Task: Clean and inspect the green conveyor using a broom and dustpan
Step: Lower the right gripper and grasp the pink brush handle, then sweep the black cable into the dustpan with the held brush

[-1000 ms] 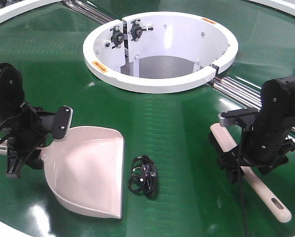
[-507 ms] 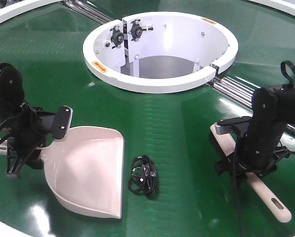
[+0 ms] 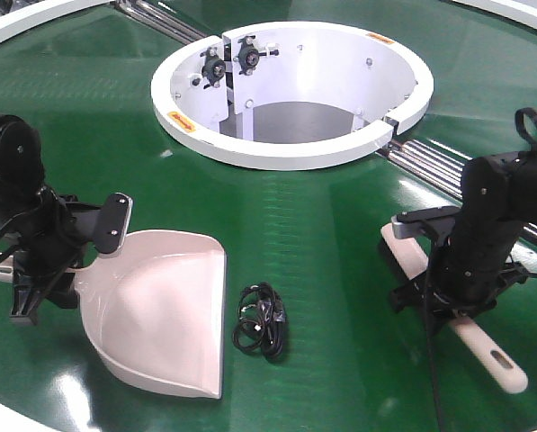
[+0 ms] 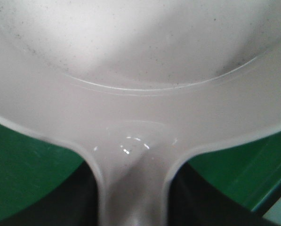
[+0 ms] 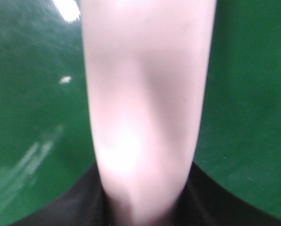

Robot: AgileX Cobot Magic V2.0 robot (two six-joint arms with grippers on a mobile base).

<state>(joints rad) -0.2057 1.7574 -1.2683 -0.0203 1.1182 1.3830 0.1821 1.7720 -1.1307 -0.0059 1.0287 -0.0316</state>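
Step looks like pre-sweep: both tools in hand, sweep not yet begun. The broom (image 3: pixel 488 357) lies low over the green conveyor (image 3: pixel 322 225) on the right side, head toward the belt centre and hang-hole end pointing at the near rim; I can't tell if the bristles touch the belt. The dustpan (image 3: pixel 165 306) sits flat on the belt at left, lip facing right, with fine dark specks inside it in the left wrist view. The debris target is a small black coiled cable (image 3: pixel 261 321), on the belt just beside the dustpan lip and well apart from the broom head. My read of the next move: bring the broom head behind the cable on its right side, bristles down, and drag it left into the pan with the pan lip pressed to the belt so the coil doesn't slide under. Right gripper (image 3: pixel 448 301) is closed around the broom at mid-handle; the right wrist view shows the handle (image 5: pixel 145 94) running straight out between dark jaws, blurred. Left gripper (image 3: pixel 79 261) is clamped on the dustpan handle at the neck (image 4: pixel 133 188), jaws on either side. Behind them are the round white-walled opening (image 3: pixel 277 155) and the steel rollers (image 3: pixel 439 171), neither touched by an arm.
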